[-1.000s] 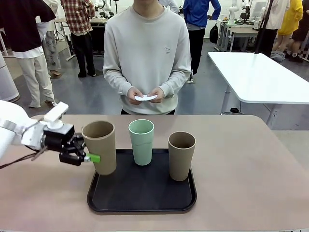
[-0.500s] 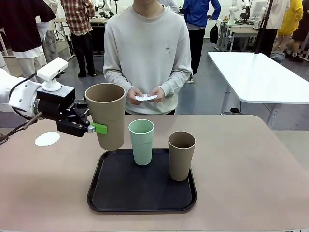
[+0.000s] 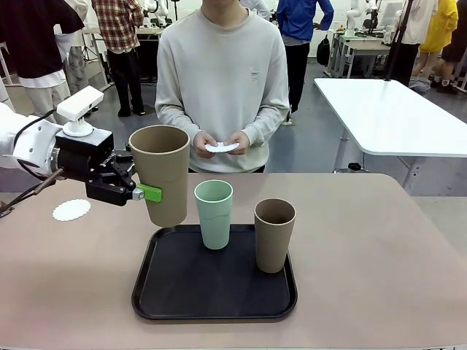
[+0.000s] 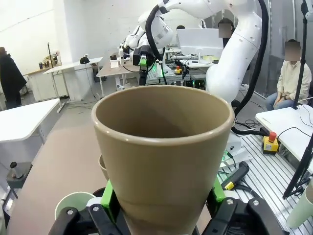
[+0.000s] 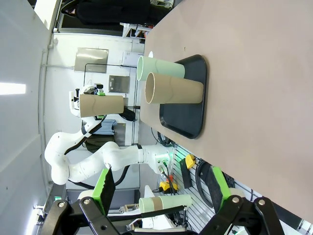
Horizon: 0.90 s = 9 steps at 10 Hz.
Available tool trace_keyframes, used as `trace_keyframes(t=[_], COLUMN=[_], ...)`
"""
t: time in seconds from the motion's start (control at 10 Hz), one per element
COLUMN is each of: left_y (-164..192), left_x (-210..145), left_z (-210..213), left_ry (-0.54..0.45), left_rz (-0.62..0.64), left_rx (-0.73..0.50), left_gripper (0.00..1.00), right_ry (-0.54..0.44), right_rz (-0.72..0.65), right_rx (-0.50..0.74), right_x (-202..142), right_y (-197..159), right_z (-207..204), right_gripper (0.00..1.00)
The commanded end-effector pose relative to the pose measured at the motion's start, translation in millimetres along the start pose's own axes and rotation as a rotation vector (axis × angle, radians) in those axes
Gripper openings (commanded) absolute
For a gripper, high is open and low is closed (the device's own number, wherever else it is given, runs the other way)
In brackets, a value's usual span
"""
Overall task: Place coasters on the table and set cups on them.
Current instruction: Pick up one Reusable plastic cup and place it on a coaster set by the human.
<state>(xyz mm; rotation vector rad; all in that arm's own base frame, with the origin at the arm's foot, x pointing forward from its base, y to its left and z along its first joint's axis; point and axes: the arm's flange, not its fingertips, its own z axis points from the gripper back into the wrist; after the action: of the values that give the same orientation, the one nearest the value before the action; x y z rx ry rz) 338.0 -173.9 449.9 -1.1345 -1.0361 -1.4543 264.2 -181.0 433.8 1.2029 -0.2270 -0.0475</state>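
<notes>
My left gripper (image 3: 146, 192) is shut on a tan-brown cup (image 3: 160, 175) and holds it upright in the air above the left end of the black tray (image 3: 214, 292). The left wrist view has that cup (image 4: 164, 156) between the green pads (image 4: 108, 198). A mint green cup (image 3: 214, 214) and a second tan cup (image 3: 274, 235) stand on the tray. One white lacy coaster (image 3: 71, 210) lies on the beige table (image 3: 365, 248), left of the held cup. The person's hands hold another coaster (image 3: 220, 147). My right gripper (image 5: 161, 188) is open and holds nothing, off to the table's side.
The person stands at the far edge, hands close to the belly. From the right wrist view, the tray (image 5: 188, 98) lies across bare tabletop (image 5: 244, 73). A white table (image 3: 394, 109) stands at the back right. Bare tabletop lies left and right of the tray.
Over the last second my left gripper lifted the tan cup up off the tray, uncovering the coaster on the table. In the last half second nothing moved.
</notes>
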Motion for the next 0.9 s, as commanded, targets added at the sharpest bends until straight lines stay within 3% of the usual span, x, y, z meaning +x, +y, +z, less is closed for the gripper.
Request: trace_keyframes(t=[0.0,0.3,0.5,0.8], left_y=[22.0,76.2,78.7,72.0], left_x=[-2.3,25.0,49.7,39.4], left_z=[26.5,135.8,211.0,303.5], left_ry=[0.016,0.055,0.002,-0.052], left_rz=[-0.092,-0.123,-0.112,-0.001], left_rx=[0.004,0.25,0.398,0.568], left_gripper=[0.86,0.86,0.86,0.86], right_ry=[-0.009,-0.009,-0.009,-0.009], right_rz=[0.015,0.015,0.015,0.015], right_rx=[0.025,0.025,0.025,0.025], right_x=[2.0,2.0,2.0,2.0], right_y=[0.0,0.0,0.0,0.0], right_z=[0.0,0.0,0.0,0.0], right_gripper=[1.0,1.0,1.0,1.0])
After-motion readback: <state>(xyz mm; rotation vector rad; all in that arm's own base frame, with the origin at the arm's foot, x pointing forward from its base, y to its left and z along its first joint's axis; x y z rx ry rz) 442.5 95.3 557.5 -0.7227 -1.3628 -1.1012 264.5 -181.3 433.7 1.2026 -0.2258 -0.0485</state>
